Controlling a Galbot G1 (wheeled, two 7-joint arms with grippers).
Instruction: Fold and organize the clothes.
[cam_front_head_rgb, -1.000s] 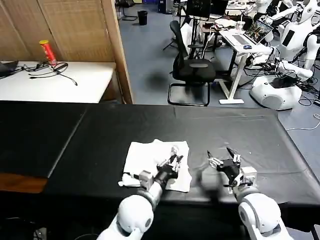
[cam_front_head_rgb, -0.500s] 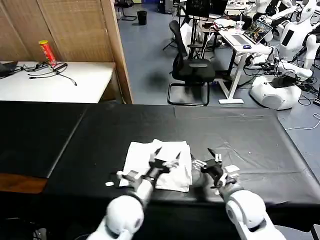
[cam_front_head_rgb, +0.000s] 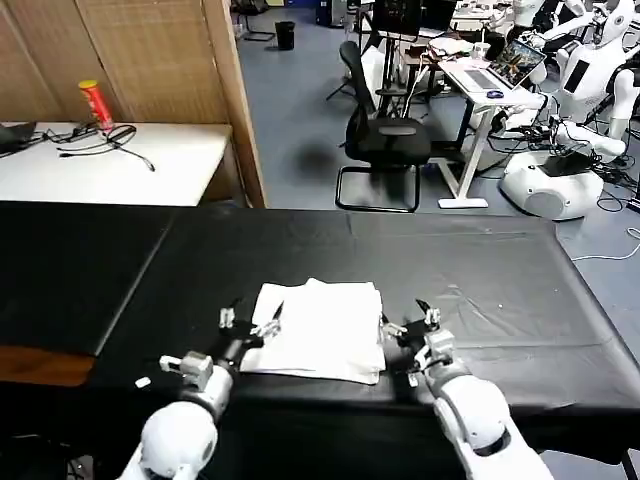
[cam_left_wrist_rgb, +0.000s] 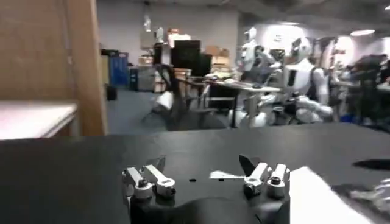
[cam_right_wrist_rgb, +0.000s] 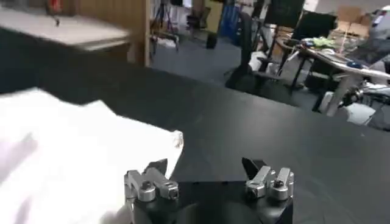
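Folded T-shirt (cam_front_head_rgb: 318, 330) on black cloth (cam_front_head_rgb: 480, 270) btwn left gripper (cam_front_head_rgb: 250, 322) & right gripper (cam_front_head_rgb: 407, 318), both spread, empty.

Both arms are reaching forward, low and near the body. The left gripper (cam_front_head_rgb: 250, 320) is hovering with its fingers spread apart. The right gripper (cam_front_head_rgb: 407, 322) is also hovering, with its fingers spread wide.

The folded white T-shirt (cam_front_head_rgb: 318, 328) lies on the black table cloth (cam_front_head_rgb: 480, 280). The left gripper (cam_front_head_rgb: 250, 322) is just beside its left edge, fingers apart. The right gripper (cam_front_head_rgb: 408, 319) is beside its right edge, also spread.
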